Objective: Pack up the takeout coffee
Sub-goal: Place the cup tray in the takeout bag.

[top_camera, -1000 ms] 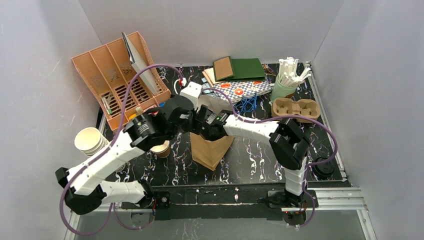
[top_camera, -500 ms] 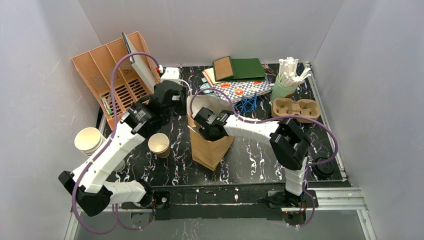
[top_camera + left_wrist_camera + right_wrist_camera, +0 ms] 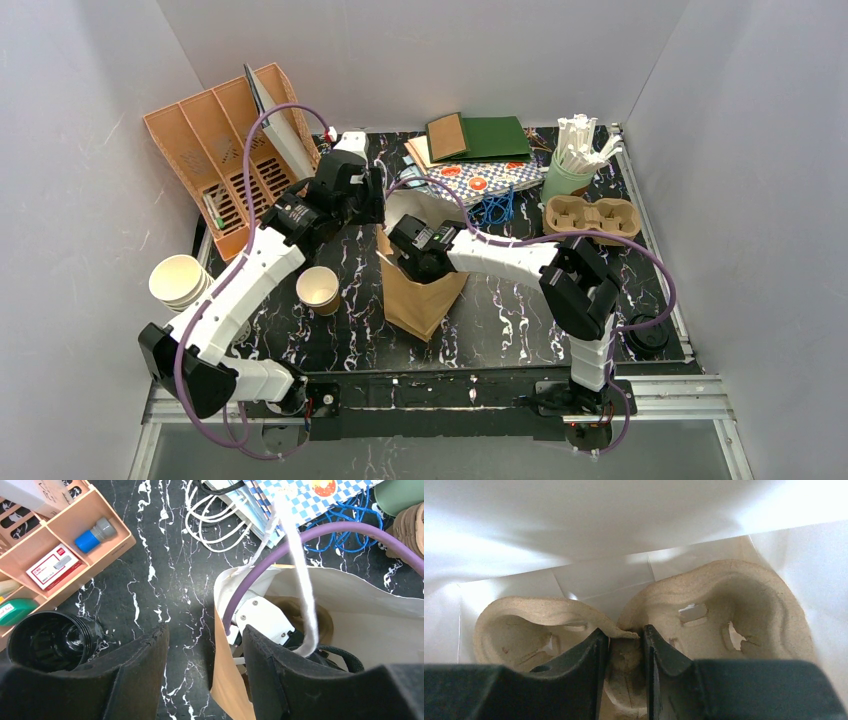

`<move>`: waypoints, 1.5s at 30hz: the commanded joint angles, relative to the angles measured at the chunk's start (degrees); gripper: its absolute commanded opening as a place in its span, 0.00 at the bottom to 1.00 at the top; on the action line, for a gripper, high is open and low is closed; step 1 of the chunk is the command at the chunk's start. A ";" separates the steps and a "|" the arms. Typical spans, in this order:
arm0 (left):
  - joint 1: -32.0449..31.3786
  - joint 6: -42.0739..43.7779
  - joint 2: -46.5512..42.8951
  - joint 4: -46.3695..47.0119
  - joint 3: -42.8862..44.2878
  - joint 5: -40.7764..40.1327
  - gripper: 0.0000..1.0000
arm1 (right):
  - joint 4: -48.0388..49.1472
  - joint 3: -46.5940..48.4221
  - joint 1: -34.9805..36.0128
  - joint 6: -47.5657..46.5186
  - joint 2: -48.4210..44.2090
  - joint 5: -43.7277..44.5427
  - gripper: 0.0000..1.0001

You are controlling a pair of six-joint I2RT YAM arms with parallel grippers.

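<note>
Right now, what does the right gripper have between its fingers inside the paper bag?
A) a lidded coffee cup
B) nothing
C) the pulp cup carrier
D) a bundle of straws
C: the right wrist view shows the right gripper closed on the centre ridge of the pulp cup carrier, down inside the paper bag.

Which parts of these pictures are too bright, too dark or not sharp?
Right wrist view: the bag's white inner wall is washed out, while the pulp cup carrier is readable. Left wrist view: the left gripper is dark and blurred, the bag handle soft, the table sharp. Top view: even light, soft shadows.
</note>
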 commanded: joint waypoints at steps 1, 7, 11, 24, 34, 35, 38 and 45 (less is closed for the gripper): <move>0.25 0.01 0.14 1.16 -0.79 1.72 0.52 | -2.48 -0.54 0.01 -0.96 -0.31 -0.08 0.38; 0.25 -0.53 -0.50 1.42 -1.19 2.95 0.65 | -2.56 -0.43 0.03 -1.08 0.11 0.11 0.38; 0.25 -0.74 -3.92 4.16 -1.76 5.27 0.76 | -2.57 -0.43 -0.03 -1.08 0.26 0.18 0.37; 0.25 -1.75 -11.82 4.34 -1.47 -3.24 0.70 | -2.82 0.03 0.05 -1.14 0.49 -0.07 0.37; 0.25 -3.33 -12.44 4.80 -3.98 1.02 0.84 | -3.27 0.29 0.07 -1.30 0.48 0.00 0.37; 0.25 -3.19 -11.32 4.38 -3.93 0.74 0.82 | -3.27 0.32 0.08 -1.27 0.50 -0.02 0.37; 0.25 -3.77 -8.44 4.15 -4.40 -0.51 0.74 | -3.27 0.46 0.05 -1.19 0.41 0.02 0.37; 0.25 -2.76 -5.51 5.98 -5.63 -2.87 0.54 | -3.01 0.13 0.03 -1.19 0.32 -0.34 0.37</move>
